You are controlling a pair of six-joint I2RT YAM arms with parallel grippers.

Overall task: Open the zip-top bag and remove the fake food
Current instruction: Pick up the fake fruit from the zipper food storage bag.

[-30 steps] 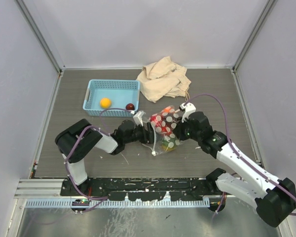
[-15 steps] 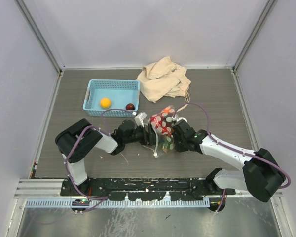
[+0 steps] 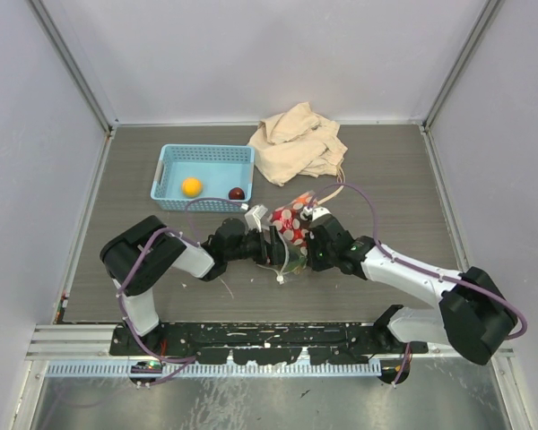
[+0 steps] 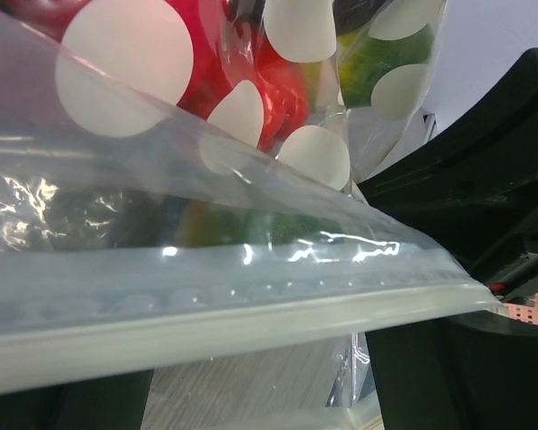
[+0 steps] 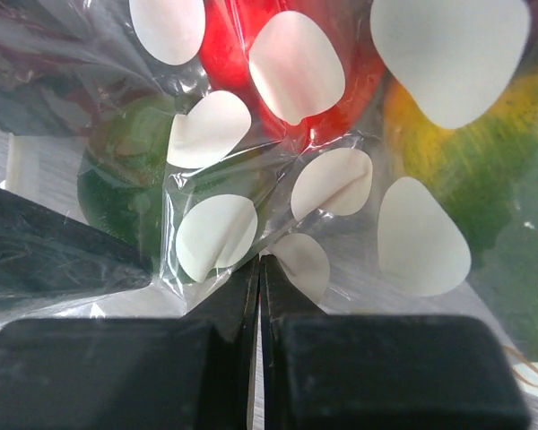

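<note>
Pinching the zip-top bag (image 5: 278, 179) with the closed right gripper (image 5: 258, 269), straddling its crosswise zip strip (image 4: 251, 322) with the wide-open left gripper (image 4: 251, 385).

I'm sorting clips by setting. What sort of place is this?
Probably a robot test cell in a lab: plain grey walls box in the table, two robot arms are mounted at its edge, and fake food lies in a basket.

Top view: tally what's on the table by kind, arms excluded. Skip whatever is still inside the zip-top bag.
zip-top bag: 1
cloth bag: 1
blue basket: 1
orange fake food, in the basket: 1
maroon fake food, in the basket: 1
Total: 5
</note>
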